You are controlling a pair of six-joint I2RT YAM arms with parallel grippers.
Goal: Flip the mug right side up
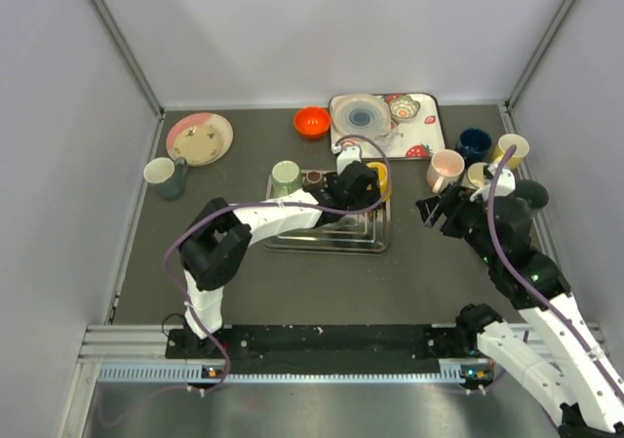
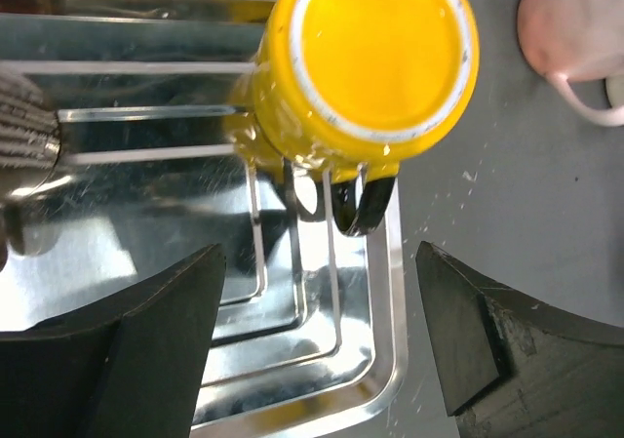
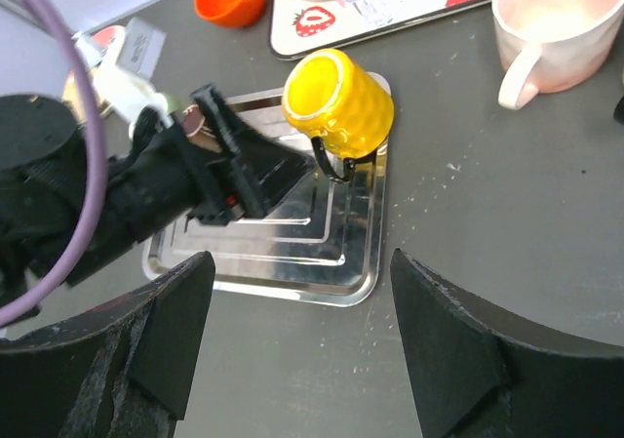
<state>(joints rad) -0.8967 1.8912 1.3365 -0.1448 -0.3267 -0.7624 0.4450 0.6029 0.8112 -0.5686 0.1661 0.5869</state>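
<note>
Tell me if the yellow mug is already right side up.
No, the yellow mug sits rim-down on the metal tray, its ringed base facing up.

Orange bowl [image 1: 312,122] at 12 o'clock on table. Strawberry tray [image 1: 429,126] at 1, pink mug [image 1: 446,169] at 2. Pink plate [image 1: 200,138] at 10. Green mug [image 1: 286,177] near centre.

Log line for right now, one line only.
mug: upside down on tray | left gripper: open, clear of mug | right gripper: open, empty
</note>
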